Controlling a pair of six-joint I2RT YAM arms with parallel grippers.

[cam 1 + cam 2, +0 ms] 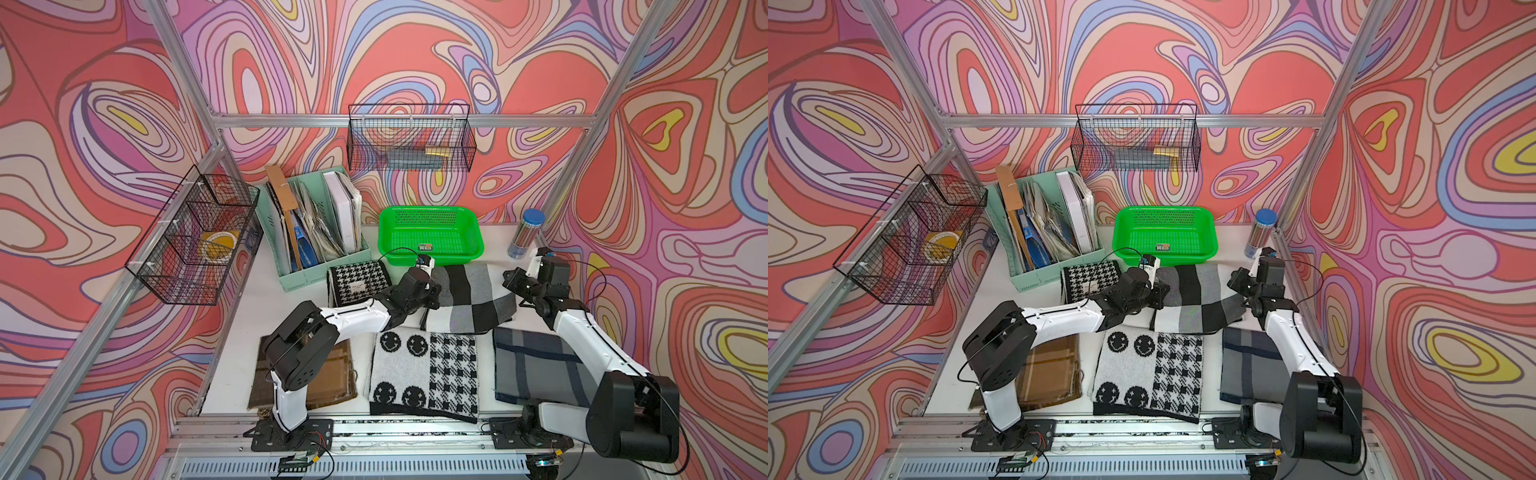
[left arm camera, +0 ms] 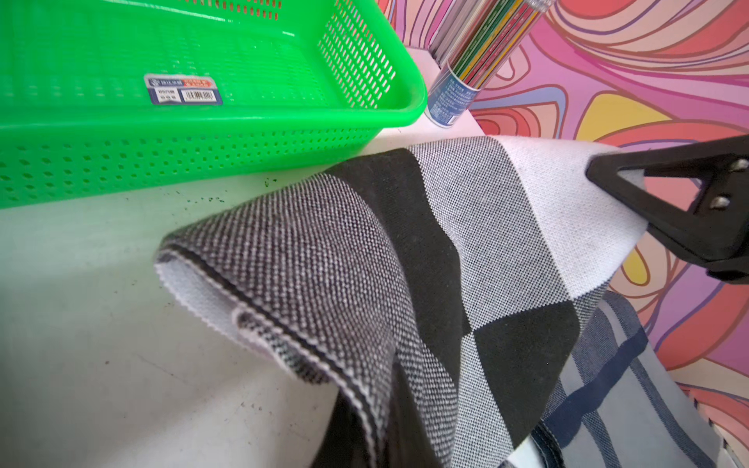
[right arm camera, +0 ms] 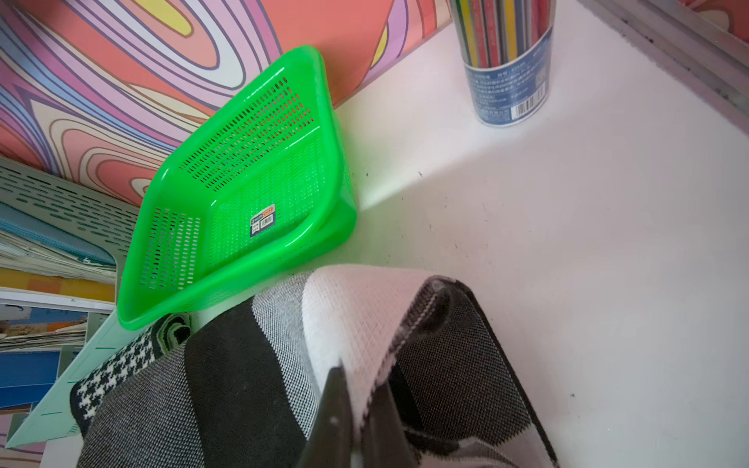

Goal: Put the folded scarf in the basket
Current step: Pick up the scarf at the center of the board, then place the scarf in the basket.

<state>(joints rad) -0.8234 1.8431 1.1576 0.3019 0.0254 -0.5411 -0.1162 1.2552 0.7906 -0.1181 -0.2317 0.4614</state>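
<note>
Gripping the black, grey and white checked scarf (image 1: 469, 295) from both sides, the two arms reach in over the white bench (image 1: 249, 316). The left pincer (image 1: 424, 318) is clenched at the scarf's left edge. Its own wrist view shows the cloth close up, not the fingertips. The right pincer (image 3: 358, 409) is clamped on a white block at the scarf's right edge, and the left wrist view shows it pinching that corner. The cloth sags between them with one folded edge curling open. I cannot tell whether that edge touches the bench.

The scarf sits just in front of the bright green basket (image 1: 430, 220), outside it. The basket holds only a small label sticker (image 1: 424, 247) on its perforated floor. A clear tube of coloured pencils (image 1: 525, 235) stands to the basket's right, and a mint file organiser (image 1: 316, 232) to its left.

A houndstooth scarf (image 1: 359, 282) lies beside the checked one. Nearer the arm bases lie a brown scarf (image 1: 328, 374), a smiley-face scarf (image 1: 424, 374) and a grey-navy plaid scarf (image 1: 536, 365).
</note>
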